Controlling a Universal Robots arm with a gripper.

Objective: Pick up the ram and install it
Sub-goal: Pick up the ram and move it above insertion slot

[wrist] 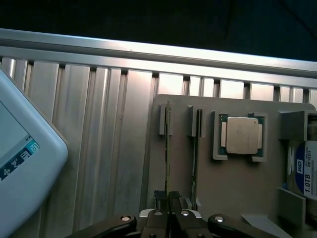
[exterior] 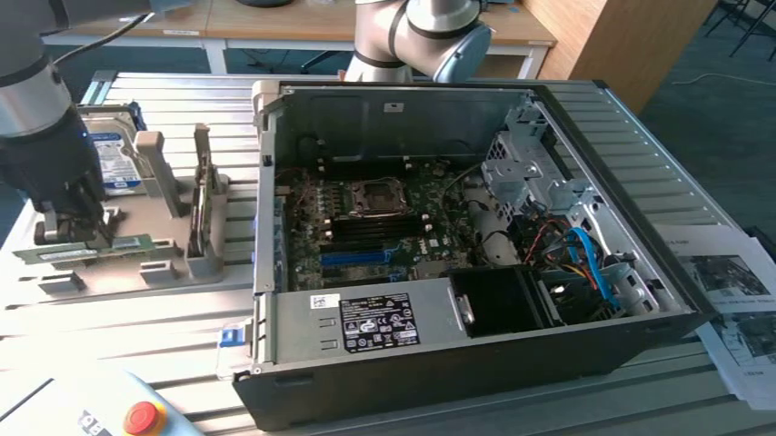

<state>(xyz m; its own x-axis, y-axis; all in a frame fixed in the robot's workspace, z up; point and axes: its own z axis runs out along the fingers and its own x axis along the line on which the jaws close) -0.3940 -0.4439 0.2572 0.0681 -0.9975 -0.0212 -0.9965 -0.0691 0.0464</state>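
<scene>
You are at the pick-up step. Your gripper (wrist: 170, 201) is pinching the ram (wrist: 168, 144) near its middle, its fingers drawn almost fully together with only the thin board between them.

The ram is held on edge above the holder (wrist: 233, 188), over the slot nearest the holder's outer edge. A second stick (wrist: 198, 148) is standing just beside it, and the processor (wrist: 241, 135) is lying beyond that. The holder is sitting on the table to the exterior view's left of the open case (exterior: 485, 372), so the ram is well apart from the blue slots (exterior: 362, 257) on the board.

The ram is already lifted; it is looking clear of its slot. As I judge it, raising it further is calling for a straight lift, because any tilt risks brushing its neighbour. Installing it is asking you to carry it edge-down and line it up with a blue slot.
</scene>
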